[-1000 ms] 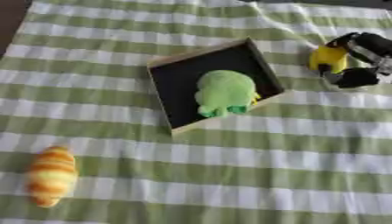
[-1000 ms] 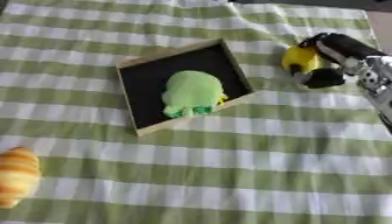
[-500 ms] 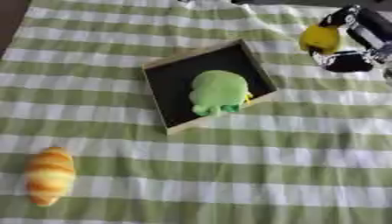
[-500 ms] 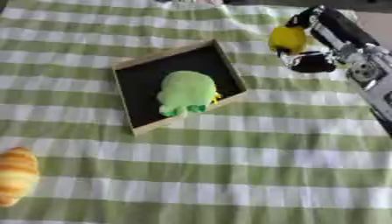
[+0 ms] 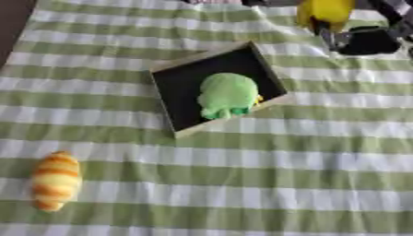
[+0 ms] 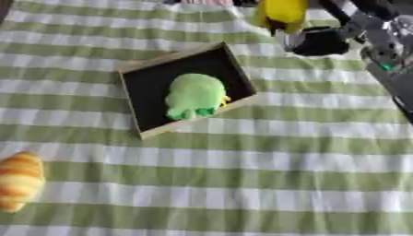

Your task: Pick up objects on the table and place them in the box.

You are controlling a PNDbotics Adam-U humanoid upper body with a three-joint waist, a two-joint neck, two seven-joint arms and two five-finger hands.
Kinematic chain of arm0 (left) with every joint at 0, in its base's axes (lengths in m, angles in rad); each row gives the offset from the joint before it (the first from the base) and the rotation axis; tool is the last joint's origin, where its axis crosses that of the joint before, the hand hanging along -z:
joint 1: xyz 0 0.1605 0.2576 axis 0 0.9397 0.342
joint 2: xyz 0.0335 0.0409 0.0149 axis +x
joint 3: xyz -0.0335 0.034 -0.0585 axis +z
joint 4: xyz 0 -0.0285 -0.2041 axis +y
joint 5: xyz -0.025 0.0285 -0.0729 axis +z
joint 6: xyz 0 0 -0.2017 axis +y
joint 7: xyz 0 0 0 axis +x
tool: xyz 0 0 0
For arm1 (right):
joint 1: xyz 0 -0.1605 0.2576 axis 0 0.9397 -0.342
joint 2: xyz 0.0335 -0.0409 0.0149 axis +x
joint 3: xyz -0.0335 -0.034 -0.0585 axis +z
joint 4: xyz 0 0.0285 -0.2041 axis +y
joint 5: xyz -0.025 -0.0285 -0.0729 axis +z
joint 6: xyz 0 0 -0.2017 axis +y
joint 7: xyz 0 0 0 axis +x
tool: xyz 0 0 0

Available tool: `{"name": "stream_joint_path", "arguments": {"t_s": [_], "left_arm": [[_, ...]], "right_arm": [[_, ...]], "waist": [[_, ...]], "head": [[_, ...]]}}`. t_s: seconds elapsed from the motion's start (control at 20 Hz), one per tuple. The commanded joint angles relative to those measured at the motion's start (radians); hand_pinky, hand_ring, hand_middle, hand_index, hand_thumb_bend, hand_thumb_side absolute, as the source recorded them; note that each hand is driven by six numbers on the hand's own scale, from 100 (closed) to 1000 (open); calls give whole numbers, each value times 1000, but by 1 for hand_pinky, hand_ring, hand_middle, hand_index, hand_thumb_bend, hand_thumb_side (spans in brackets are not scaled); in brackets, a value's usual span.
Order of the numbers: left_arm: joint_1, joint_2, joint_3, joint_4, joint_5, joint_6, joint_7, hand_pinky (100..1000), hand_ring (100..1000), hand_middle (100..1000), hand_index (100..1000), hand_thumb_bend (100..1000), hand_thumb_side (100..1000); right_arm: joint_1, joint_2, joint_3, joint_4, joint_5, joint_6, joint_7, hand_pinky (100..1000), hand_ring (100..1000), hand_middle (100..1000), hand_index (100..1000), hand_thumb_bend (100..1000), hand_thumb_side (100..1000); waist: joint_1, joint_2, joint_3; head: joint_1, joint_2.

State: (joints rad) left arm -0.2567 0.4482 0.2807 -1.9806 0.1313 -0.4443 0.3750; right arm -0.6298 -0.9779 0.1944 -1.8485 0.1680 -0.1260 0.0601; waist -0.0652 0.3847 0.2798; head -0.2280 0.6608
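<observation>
Green-and-white striped cloth [image 5: 242, 184] over the whole table, lying askew in view.

Box [image 5: 164, 79]: shallow, wooden rim, black floor, rotated on the cloth, upper centre. Green toy [image 5: 227, 94] already lying inside, toward the right wall.

Right arm in from the upper right corner. Right hand [image 6: 322, 40] curled round a yellow toy [image 6: 280, 14], held off the cloth, beyond the box's far right corner and well apart from it.

Croissant [image 5: 54, 179]: orange-striped, lower left on the cloth, far from the box, untouched.

Left hand not visible in either view.

Change over the last second: yellow toy gone from low by the hand at the right edge, level with the box, to higher up and further back, now near the top edge. Whole scene also shifted a little in frame, so partly head tilt, but toy-to-box offset clearly changed. Reads as pickup done, lift under way.

Judgement: one of three in the box, second in transit, croissant still to go. Next needs a carry leftward and nearer, over the free black floor left of the green toy. Risk: dropping onto the green toy or the rim.
</observation>
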Motion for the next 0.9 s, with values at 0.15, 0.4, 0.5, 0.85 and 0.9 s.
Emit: {"name": "stream_joint_path", "arguments": {"t_s": [0.15, 0.4, 0.5, 0.85, 0.9], "left_arm": [[-59, 34, -33, -19, 16, -29, -27, 744, 738, 692, 813, 100, 560], [-95, 34, -53, -19, 31, -52, -49, 745, 739, 693, 814, 100, 549], [-101, 31, -57, -19, 36, -53, -57, 745, 739, 693, 814, 100, 550], [-115, 19, -64, -19, 52, -54, -73, 745, 753, 692, 814, 100, 559], [-117, 18, -65, -19, 54, -53, -74, 745, 753, 692, 814, 100, 561]], "right_arm": [[-89, 46, 68, -7, -33, 14, 116, 779, 618, 498, 579, 100, 214], [-145, 115, 117, 83, -22, 9, 190, 790, 620, 500, 584, 100, 214], [-173, 159, 136, 131, -10, 8, 213, 793, 624, 505, 589, 100, 209], [-204, 263, 199, 307, 158, -35, 247, 823, 705, 598, 672, 100, 200], [-205, 271, 204, 324, 182, -41, 249, 827, 716, 612, 686, 100, 202]], "waist": [[1, -27, 31], [-3, -22, 55], [-2, -20, 57], [3, -11, 64], [3, -10, 64]], "head": [[-29, 6], [-46, -1], [-49, 0], [-58, -7], [-57, -7]]}}
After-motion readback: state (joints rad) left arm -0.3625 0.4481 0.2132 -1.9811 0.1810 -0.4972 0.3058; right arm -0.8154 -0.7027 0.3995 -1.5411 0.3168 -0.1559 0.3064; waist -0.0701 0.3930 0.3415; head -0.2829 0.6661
